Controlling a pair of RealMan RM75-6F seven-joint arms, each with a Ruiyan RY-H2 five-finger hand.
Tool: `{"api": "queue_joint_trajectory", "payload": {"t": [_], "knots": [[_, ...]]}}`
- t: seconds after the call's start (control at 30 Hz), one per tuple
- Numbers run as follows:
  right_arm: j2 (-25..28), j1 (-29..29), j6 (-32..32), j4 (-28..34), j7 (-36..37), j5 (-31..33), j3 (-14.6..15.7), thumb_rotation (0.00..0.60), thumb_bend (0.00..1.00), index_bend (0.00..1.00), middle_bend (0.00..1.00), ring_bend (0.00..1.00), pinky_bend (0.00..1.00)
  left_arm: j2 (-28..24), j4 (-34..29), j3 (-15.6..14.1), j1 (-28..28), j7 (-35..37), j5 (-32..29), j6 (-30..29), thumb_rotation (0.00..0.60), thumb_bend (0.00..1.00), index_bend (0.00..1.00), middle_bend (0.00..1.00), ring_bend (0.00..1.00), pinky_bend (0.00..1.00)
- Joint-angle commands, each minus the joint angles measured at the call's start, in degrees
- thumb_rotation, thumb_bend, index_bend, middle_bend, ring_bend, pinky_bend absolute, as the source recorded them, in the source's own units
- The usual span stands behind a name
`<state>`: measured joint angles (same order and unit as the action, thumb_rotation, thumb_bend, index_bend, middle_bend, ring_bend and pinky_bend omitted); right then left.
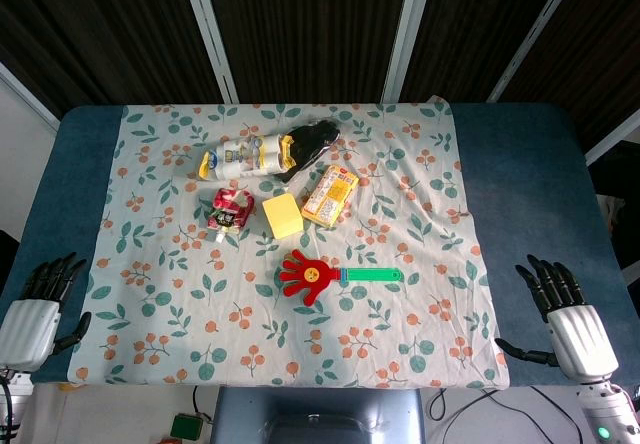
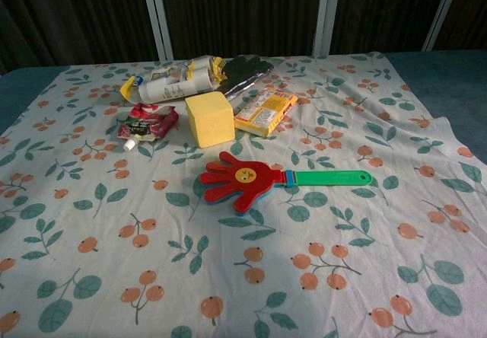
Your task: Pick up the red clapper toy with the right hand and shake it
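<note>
The left hand [image 1: 35, 314] rests at the worktop's [image 1: 520, 164] near left edge, dark fingers [image 1: 52, 276] apart, holding nothing. On the wrinkled floral cloth [image 1: 180, 294] lie a crumpled red pouch [image 1: 230, 209], a glossy white packet [image 1: 240, 156], a matte yellow cube [image 1: 283, 215] and a flat orange box [image 1: 330, 195]. The red clapper toy [image 1: 335, 275], hand-shaped plastic with a green handle, lies mid-cloth, well apart from both hands. The right hand [image 1: 565, 314] rests at the near right edge, fingers [image 1: 548, 282] apart and empty.

Both the left hand [image 1: 38, 309] and the right hand [image 1: 565, 316] have black fingers, a black thumb and a smooth silver-white shell over the back; a small green light seems to glow below the right wrist
</note>
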<state>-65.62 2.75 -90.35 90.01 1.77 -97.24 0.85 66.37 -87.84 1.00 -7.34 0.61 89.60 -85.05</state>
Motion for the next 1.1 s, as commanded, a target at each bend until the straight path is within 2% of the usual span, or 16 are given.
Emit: {"api": "queue_joint_trajectory", "payload": {"t": [0.03, 0.27, 0.4, 0.5, 0.63, 0.7, 0.77, 0.9, 1.1], "knots": [[-0.17, -0.04, 0.11, 0.00, 0.11, 0.26, -0.03, 0.376, 0.00, 0.00, 0.00, 0.00, 0.00, -0.05, 0.05, 0.01, -0.06, 0.22, -0.11, 0.18, 0.600, 0.41, 0.00, 0.00, 0.00, 0.09], [-1.93, 0.64, 1.33, 0.42, -0.41, 1.43, -0.75, 0.396, 0.01, 0.00, 0.00, 0.00, 0.00, -0.27, -0.15, -0.06, 0.08, 0.80, -0.09, 0.03, 0.600, 0.41, 0.00, 0.00, 0.00, 0.09], [-4.09, 2.92, 4.24, 1.81, -0.85, 4.06, -3.09, 0.421, 0.07, 0.00, 0.00, 0.00, 0.00, -0.41, -0.19, -0.20, -0.11, 1.12, 0.10, 0.41, 0.600, 0.41, 0.00, 0.00, 0.00, 0.09], [-4.90, 6.29, 10.82, 3.97, -3.35, 8.88, -5.27, 0.451, 0.14, 0.00, 0.00, 0.00, 0.00, -0.51, -0.21, -0.48, -0.01, 1.40, 0.73, 0.08, 0.600, 0.41, 0.00, 0.00, 0.00, 0.09], [-6.13, 12.28, 21.37, 7.25, -9.55, 17.84, -8.97, 0.450, 0.17, 0.00, 0.00, 0.00, 0.00, -0.73, -0.20, -0.79, 0.32, 2.19, 1.60, -0.82, 0.600, 0.41, 0.00, 0.00, 0.00, 0.09], [-8.00, 15.09, 24.94, 7.57, -12.21, 21.36, -10.54, 0.448, 0.20, 0.04, 0.00, 0.00, 0.00, -0.88, -0.20, -0.90, 0.37, 2.57, 1.71, -0.83, 0.600, 0.41, 0.00, 0.00, 0.00, 0.09], [-9.59, 17.16, 27.35, 7.83, -14.16, 24.20, -11.57, 0.459, 0.22, 0.11, 0.00, 0.00, 0.00, -1.03, -0.23, -0.97, 0.34, 2.89, 1.77, -0.73, 0.600, 0.41, 0.00, 0.00, 0.00, 0.09], [-13.62, 20.67, 29.07, 6.91, -18.91, 27.69, -12.99, 0.516, 0.26, 0.27, 0.00, 0.00, 0.00, -1.29, -0.20, -1.04, 0.33, 3.57, 1.96, -0.78, 0.600, 0.41, 0.00, 0.00, 0.00, 0.09], [-18.46, 25.03, 31.79, 5.15, -24.16, 34.26, -14.15, 0.543, 0.28, 0.37, 0.00, 0.00, 0.00, -1.57, -0.11, -1.12, 0.29, 4.48, 2.12, -0.76, 0.600, 0.41, 0.00, 0.00, 0.00, 0.09]]}}
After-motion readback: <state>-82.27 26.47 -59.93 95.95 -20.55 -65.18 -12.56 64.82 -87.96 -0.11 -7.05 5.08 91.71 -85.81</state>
